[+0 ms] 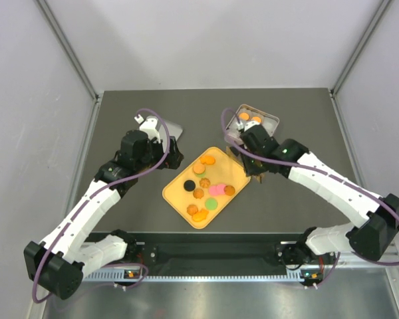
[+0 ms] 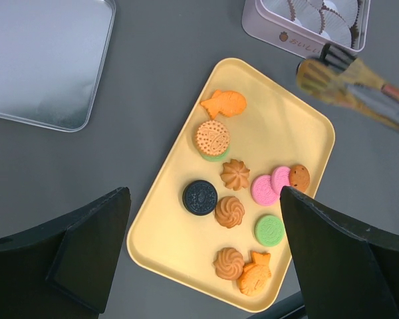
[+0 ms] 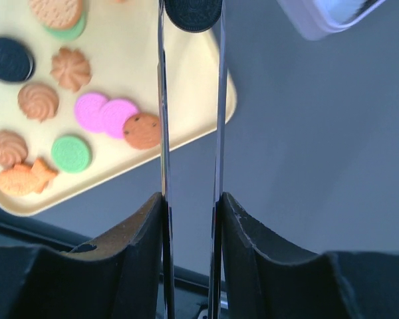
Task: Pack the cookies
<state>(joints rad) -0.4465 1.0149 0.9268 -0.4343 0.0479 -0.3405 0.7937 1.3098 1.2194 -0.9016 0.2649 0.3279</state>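
The dark worktop (image 1: 306,113) carries everything. In its middle lies a yellow-orange tray (image 2: 159,246), set at a slant. To the far left of the tray a flat silver lid (image 2: 46,60) rests on the worktop, well apart from the tray and partly hidden under the left arm (image 1: 93,206) in the overhead view. To the far right of the tray stands a pale pink tin (image 2: 279,33) lined with white paper cups. A few orange cookies (image 1: 248,119) already sit inside it.

The left pincer (image 2: 205,194) hangs to the left of the tray with its fingers spread wide apart, holding nothing.

The right pincer (image 3: 189,199) is clamped on a pair of thin metal tongs (image 3: 219,119). Their blades reach out over the right edge of the tray, between tray and tin, and their tips pinch a black cookie (image 3: 193,12).

Most of the cookies lie loose on the tray (image 2: 235,174): orange swirls, two fish shapes, two pink ones overlapping, a green one, a brown one and another black one.
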